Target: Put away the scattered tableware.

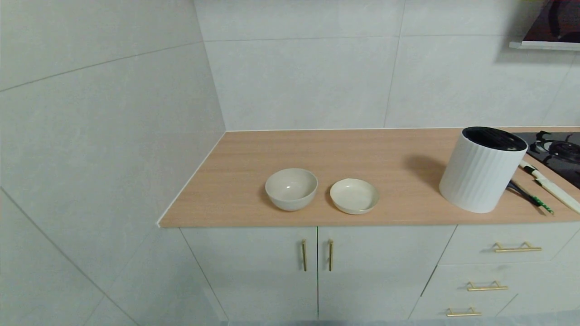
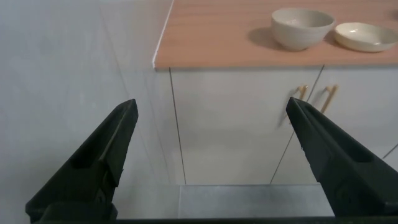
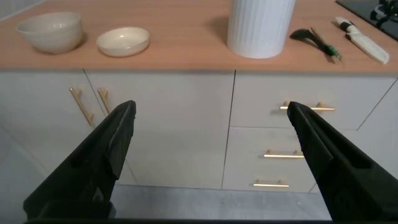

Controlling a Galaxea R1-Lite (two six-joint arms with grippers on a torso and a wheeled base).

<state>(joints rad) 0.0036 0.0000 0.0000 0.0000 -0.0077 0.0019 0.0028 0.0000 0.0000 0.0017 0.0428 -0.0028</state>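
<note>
The left claw (image 2: 211, 104) hangs with its fingers spread wide, holding nothing, above the level of the wooden surface (image 1: 235, 181). It faces the white cabinet doors (image 2: 249, 130) under the front left corner.

On the surface, left of its middle and close to the front edge, a cream bowl (image 1: 291, 189) stands upright. Just beside it on the right, with a narrow gap between them, lies a shallow dish (image 1: 354, 195) of the same colour, also near the front edge.

Farther right, well apart from the dish, a tall white ribbed container (image 1: 480, 172) with a dark inside stands upright. Right of it, a dark utensil with a green-patterned handle (image 1: 531, 197) lies flat, one end tucked behind the container's base. Next comes a long white utensil with a dark band (image 1: 552, 186), lying along the edge of the black hob (image 1: 559, 156) towards the right end.

The right claw (image 3: 211, 106) is likewise released, fingers wide apart and empty, held before the drawers with gold handles (image 3: 292, 140).
</note>
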